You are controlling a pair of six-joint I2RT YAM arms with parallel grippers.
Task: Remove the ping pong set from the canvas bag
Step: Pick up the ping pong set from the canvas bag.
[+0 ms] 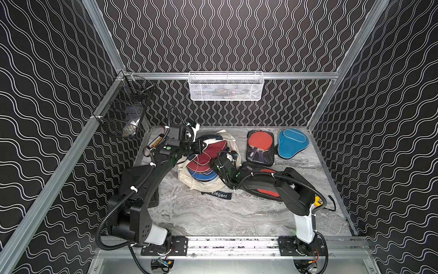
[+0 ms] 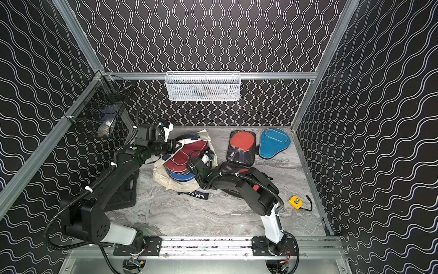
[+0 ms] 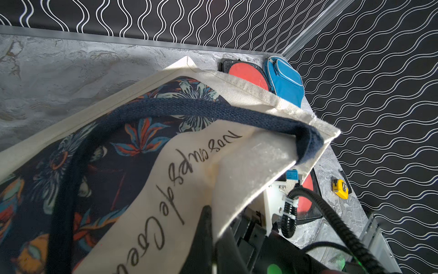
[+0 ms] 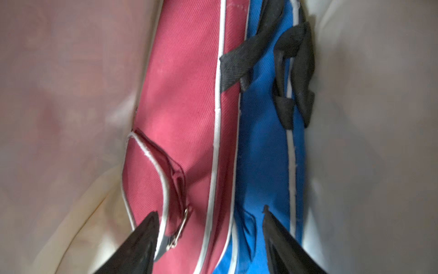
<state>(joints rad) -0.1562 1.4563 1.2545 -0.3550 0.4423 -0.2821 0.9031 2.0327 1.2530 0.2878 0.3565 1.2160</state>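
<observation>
Pinching rim of canvas bag (image 1: 187, 178) with left gripper (image 1: 200, 146), jaws clamping tight on cream cloth; right gripper (image 4: 208, 220) reaching inside bag mouth, fingers spreading wide, tips lying over maroon cover (image 4: 184, 95) and blue cover (image 4: 260, 142), clasping nothing that shows; both covers sitting side by side inside bag; clear pouch (image 1: 260, 147) showing red paddle and teal cover (image 1: 292, 142) lying out on table (image 1: 225, 213), far right, just beside each other; second clear pouch (image 1: 267, 191) lying partly under right arm.
</observation>
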